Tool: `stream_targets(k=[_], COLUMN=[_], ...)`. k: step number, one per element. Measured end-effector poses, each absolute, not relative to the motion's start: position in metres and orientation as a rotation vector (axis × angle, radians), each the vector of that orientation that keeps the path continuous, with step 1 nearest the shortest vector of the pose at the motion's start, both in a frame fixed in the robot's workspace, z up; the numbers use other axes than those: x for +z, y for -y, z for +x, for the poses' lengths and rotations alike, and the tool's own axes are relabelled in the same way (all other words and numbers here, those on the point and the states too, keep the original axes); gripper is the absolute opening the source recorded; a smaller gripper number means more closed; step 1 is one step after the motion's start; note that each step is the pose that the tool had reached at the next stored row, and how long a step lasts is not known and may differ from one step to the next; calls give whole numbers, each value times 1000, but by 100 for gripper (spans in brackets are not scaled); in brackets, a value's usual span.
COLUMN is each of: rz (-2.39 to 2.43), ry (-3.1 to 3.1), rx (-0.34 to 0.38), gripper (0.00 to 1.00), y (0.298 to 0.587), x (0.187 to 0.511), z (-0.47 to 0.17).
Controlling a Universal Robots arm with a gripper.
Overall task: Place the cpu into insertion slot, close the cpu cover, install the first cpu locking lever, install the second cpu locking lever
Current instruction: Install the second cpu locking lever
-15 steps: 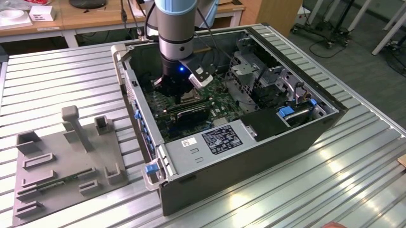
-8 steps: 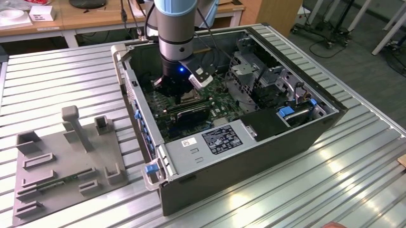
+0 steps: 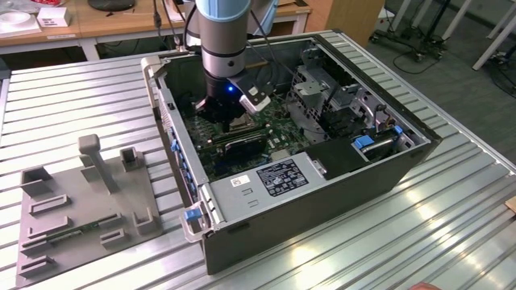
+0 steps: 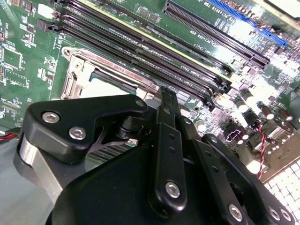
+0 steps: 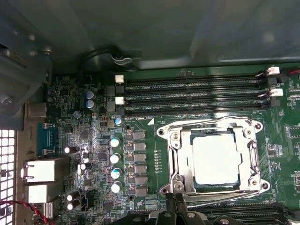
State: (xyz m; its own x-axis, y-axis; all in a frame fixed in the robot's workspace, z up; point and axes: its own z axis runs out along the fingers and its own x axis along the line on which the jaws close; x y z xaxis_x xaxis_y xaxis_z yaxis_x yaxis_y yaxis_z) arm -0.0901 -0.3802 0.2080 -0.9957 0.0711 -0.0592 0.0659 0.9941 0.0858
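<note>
The cpu, a pale square chip, lies flat in the insertion slot on the green board. Around it the silvery cpu cover lies down flat, framing the chip. A thin metal lever rod runs along the socket edge nearest my gripper. In the first wrist view my gripper is shut, with its black tip at that socket corner, close to the rod's end. In the second wrist view my gripper points at the cover and the cpu. In the exterior view my gripper is deep inside the open computer case.
Long black memory slots run beside the socket. A row of capacitors stands on its other side. The case walls and a drive cage hem in the arm. A grey fixture plate lies on the ribbed table at the exterior view's left.
</note>
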Motion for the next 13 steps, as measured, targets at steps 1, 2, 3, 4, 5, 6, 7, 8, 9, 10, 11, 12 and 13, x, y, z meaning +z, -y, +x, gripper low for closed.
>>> stream_targets(k=[1, 2, 3, 4, 5, 6, 7, 8, 9, 10, 11, 12, 13], rz=[105, 105, 105, 105, 105, 105, 105, 104, 104, 104, 104, 104, 104], ry=[-3074, -3073, -3072, -3071, -3070, -3070, -3069, -3069, -3068, -3068, -3068, -3068, -3068], rx=[129, 129, 129, 129, 129, 129, 129, 129, 129, 129, 129, 129, 129], gripper=[10, 10, 10, 10, 10, 10, 10, 10, 10, 10, 10, 10, 10], y=[380, 380, 380, 380, 380, 380, 380, 380, 380, 380, 380, 380, 380], x=[208, 207, 207, 207, 207, 206, 206, 205, 205, 204, 204, 204, 204], z=[-90, -91, -91, -91, -91, -92, -92, -92, -92, -92, -92, -92, -92])
